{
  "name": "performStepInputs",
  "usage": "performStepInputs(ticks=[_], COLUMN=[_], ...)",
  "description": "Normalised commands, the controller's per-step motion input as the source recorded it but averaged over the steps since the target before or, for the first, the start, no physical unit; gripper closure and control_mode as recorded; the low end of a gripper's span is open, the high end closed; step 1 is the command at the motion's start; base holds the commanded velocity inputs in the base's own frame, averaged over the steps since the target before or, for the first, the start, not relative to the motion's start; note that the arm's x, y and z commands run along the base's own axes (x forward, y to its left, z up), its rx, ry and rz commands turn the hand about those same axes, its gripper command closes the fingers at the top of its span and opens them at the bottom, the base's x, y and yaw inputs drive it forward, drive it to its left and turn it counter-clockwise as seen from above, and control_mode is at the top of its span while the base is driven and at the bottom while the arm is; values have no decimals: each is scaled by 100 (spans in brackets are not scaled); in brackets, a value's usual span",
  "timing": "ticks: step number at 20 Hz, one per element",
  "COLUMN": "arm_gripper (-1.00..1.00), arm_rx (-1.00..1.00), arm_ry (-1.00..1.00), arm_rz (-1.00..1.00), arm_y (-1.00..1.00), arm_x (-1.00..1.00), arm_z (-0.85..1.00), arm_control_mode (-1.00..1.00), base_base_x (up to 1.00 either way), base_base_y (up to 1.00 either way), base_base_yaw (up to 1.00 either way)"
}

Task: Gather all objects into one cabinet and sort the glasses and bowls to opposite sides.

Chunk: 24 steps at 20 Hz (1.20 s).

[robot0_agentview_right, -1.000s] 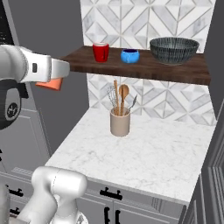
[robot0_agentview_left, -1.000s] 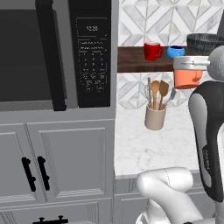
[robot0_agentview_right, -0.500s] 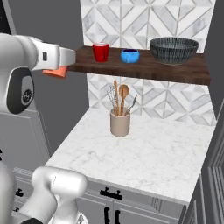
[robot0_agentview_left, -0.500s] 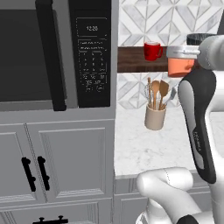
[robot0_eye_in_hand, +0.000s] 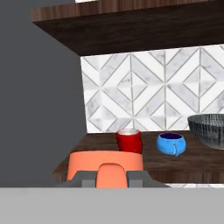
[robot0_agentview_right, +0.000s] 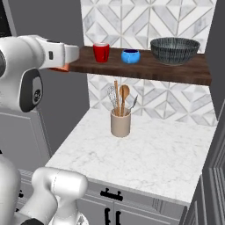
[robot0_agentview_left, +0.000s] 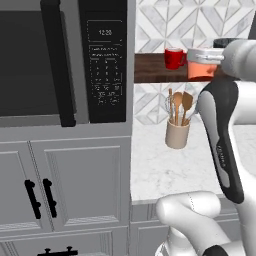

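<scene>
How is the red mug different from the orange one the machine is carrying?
The red mug stands on the wooden shelf, free of any grip; the orange mug is clamped in the pincer, at the shelf's left end. The red mug sits nearest the blue bowl; the orange mug is farther from it. Red shows a white inside; the orange mug's inside can't be seen. The orange mug looks larger.
</scene>
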Motion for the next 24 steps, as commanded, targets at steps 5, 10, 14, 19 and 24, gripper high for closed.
performStepInputs(ticks=[5,10,14,19,24], arm_gripper=[100,100,100,100,100], arm_rx=[0,0,5,3,3], arm_ry=[-13,-1,0,0,1], arm_rz=[0,5,2,0,0], arm_y=[11,11,0,7,7], arm_x=[46,16,40,55,29], arm_z=[0,0,2,10,1], arm_control_mode=[-100,-100,-100,-100,-100], base_base_x=[0,0,0,0,0], base_base_y=[0,0,0,0,0], base_base_yaw=[0,0,0,0,0])
